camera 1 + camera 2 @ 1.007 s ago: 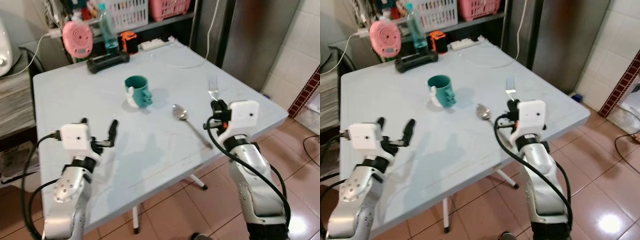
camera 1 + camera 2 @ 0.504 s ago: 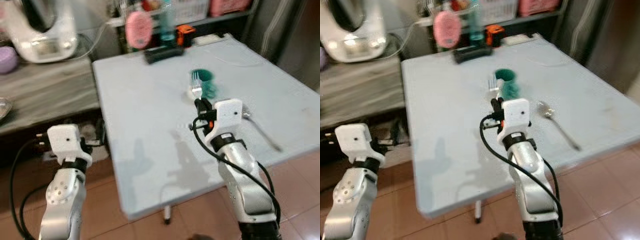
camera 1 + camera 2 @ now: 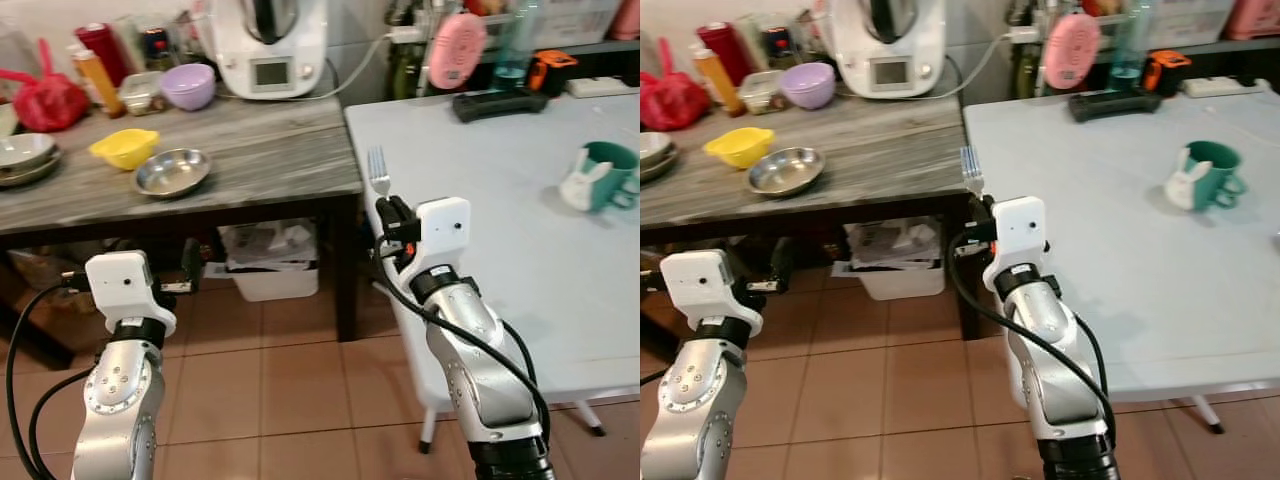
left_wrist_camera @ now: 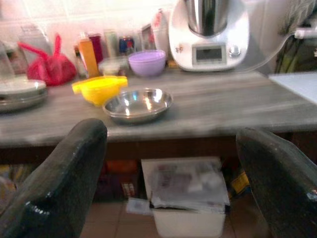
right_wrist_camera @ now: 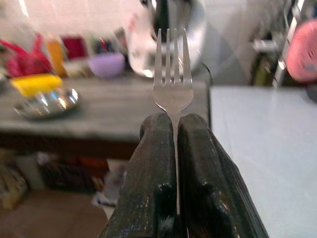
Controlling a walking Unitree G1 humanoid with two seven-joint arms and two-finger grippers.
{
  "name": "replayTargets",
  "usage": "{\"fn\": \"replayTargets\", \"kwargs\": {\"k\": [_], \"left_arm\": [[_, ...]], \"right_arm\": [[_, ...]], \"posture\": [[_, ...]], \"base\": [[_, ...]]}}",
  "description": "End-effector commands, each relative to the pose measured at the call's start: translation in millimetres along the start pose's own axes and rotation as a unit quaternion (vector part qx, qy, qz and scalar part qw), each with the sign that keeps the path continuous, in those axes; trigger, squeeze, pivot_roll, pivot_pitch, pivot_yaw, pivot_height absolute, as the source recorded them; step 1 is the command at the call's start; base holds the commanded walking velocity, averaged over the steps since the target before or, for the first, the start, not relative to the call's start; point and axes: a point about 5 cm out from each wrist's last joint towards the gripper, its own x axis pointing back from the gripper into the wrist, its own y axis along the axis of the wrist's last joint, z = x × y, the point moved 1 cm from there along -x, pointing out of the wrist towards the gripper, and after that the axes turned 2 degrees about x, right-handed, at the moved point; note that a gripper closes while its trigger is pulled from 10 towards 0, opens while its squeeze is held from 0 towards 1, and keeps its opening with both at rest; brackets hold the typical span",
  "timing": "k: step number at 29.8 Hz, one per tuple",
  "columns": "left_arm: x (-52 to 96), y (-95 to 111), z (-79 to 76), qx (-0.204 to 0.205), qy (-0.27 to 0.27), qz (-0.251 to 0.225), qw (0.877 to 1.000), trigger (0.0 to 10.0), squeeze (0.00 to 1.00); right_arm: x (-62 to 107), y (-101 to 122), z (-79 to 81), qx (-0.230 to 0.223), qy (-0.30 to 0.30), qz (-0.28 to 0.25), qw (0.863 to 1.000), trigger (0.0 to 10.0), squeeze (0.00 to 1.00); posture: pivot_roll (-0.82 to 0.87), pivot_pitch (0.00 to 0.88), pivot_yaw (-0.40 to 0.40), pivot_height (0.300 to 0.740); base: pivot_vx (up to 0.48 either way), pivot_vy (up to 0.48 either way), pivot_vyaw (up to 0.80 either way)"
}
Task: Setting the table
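Fork (image 5: 172,74) lies about level, pinched in raised right gripper (image 5: 174,130).

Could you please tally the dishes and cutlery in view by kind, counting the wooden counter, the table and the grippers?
Bowls: at least 4, namely purple bowl, yellow bowl, steel bowl, white bowl
Mugs: 1, the green mug
Forks: 1, the fork in the right gripper
Total: at least 6

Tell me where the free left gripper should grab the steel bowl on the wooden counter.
Likely the rim of the steel bowl, from above: it sits upright, shallow and wide, so one finger goes inside and one outside the thin lip. Take the near edge; the yellow bowl crowds the far side. The left gripper is open.
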Motion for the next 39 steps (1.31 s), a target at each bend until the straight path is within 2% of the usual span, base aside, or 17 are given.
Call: {"fn": "replayTargets", "kwargs": {"k": [1,23,25,30,39], "left_arm": [[-0.8,3.4,2.9,-0.011,0.002,-0.007,1.000,10.0,0.00],[-1.6,3.2,3.4,-0.019,0.006,-0.004,1.000,10.0,0.00],[-2.3,5.6,5.1,-0.032,0.019,-0.015,0.999,10.0,0.00],[-4.2,6.5,1.2,-0.031,0.012,-0.018,0.999,10.0,0.00],[-3.1,7.3,-6.2,-0.010,-0.019,-0.021,1.000,10.0,0.00]], "right_arm": [[-1.4,5.7,-0.1,-0.005,-0.003,-0.013,1.000,10.0,0.00],[-4.7,5.2,-0.7,-0.006,-0.005,-0.013,1.000,10.0,0.00],[-5.3,5.1,-1.7,-0.006,-0.007,-0.013,1.000,10.0,0.00],[-6.5,5.0,-2.8,-0.003,-0.007,-0.014,1.000,10.0,0.00],[-7.7,5.2,-3.3,-0.011,-0.011,-0.013,1.000,10.0,0.00]], "posture": [[-0.07,0.088,0.102,0.740],[-0.06,0.084,0.100,0.740],[-0.06,0.079,0.100,0.740],[-0.06,0.075,0.099,0.740],[-0.07,0.075,0.097,0.740]], "base": [[0.000,0.480,0.00],[0.000,0.469,0.00],[0.000,0.000,0.00],[0.000,0.000,0.00],[0.000,0.000,-0.05]]}}
